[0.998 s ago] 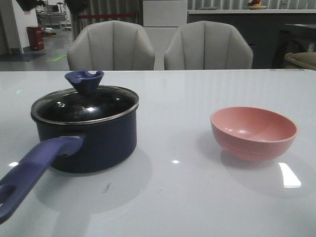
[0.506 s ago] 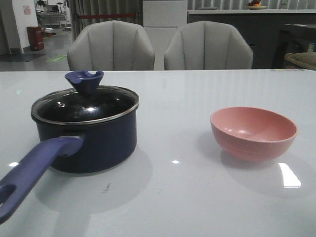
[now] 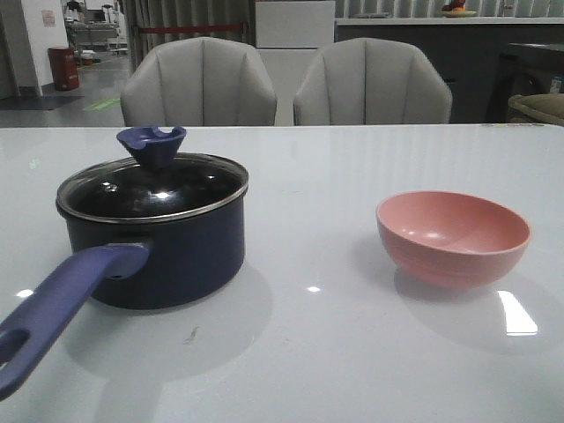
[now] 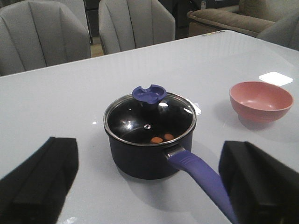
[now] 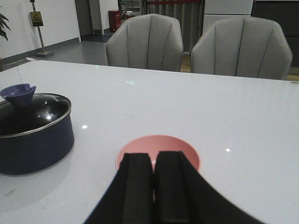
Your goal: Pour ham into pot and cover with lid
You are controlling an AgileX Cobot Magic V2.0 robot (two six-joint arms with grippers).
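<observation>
- Ham (image 4: 161, 138): you see two chunks inside pot (image 3: 159, 256), lid (image 3: 152, 185) seated on top.
- Pink bowl (image 3: 453, 236) sits well apart.
- Left gripper (image 4: 149, 182) spread wide; right gripper (image 5: 153, 186) pinched together, holding nothing.

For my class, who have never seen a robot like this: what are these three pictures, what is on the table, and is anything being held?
The machine is a two-armed table robot, each arm ending in a claw. One picture looks forward over the white table; the other two come from cameras on the wrists. On the table stands a dark pot with its glass lid on; through the glass, the left wrist view shows small orange ham pieces inside. Apart from it stands a pink bowl. The left claw is open, its fingers wide apart; the right claw is shut on nothing. Nothing is held.
</observation>
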